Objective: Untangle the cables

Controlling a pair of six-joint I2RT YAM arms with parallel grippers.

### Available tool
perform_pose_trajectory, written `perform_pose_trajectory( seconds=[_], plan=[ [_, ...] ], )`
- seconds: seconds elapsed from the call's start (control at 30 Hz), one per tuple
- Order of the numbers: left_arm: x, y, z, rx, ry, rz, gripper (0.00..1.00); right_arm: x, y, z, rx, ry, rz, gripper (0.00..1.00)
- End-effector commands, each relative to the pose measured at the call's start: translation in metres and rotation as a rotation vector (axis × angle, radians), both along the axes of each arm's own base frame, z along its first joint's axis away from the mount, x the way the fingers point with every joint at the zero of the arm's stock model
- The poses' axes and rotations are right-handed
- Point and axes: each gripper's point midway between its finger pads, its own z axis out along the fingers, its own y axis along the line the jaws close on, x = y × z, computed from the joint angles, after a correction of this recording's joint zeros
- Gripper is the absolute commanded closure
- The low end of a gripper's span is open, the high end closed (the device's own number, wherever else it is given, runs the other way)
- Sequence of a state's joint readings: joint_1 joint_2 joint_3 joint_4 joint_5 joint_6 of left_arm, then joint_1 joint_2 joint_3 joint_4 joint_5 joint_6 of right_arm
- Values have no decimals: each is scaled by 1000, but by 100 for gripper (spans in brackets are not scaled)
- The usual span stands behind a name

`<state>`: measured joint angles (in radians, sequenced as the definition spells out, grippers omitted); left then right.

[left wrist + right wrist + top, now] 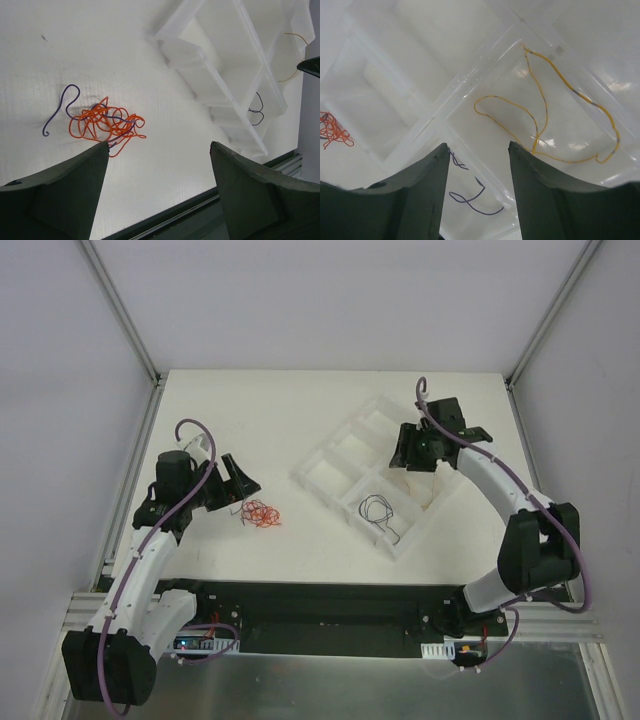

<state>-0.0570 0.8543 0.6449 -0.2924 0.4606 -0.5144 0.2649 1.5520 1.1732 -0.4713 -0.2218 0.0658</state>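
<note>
The left gripper (159, 147) stands wide open over the white table (125, 45), holding nothing. Just past its one fingertip lies a bunched orange wire (107, 125), with a purple wire (65, 102) threaded through it and curling out to the side. Well apart sits a divided tray (220, 75) holding a dark wire (256, 112) and, farther in, a yellow wire (298, 35).

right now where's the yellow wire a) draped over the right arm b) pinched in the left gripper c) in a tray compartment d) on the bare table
c, the yellow wire lies loose in a compartment of the clear tray, beneath the open right gripper.
</note>
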Motion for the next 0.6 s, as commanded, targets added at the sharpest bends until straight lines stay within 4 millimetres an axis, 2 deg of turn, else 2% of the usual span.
perform_pose_trajectory(
  seconds=[0.0, 0.07, 0.23, 0.4, 0.57],
  plan=[
    [5, 6, 3, 36, -16, 1, 19, -7, -21, 50, -77, -109, -11, 44],
    [5, 6, 1, 40, -3, -2, 18, -3, -35, 56, -119, -136, -57, 40],
    [3, 2, -3, 20, 24, -18, 19, 24, -59, 46, -89, -122, -102, 37],
    [-1, -1, -3, 5, 24, -33, 19, 49, -61, 35, -92, -127, -19, 36],
    [-6, -2, -6, 0, 23, -42, 19, 55, -54, 20, -97, -121, 84, 37]
  ],
)
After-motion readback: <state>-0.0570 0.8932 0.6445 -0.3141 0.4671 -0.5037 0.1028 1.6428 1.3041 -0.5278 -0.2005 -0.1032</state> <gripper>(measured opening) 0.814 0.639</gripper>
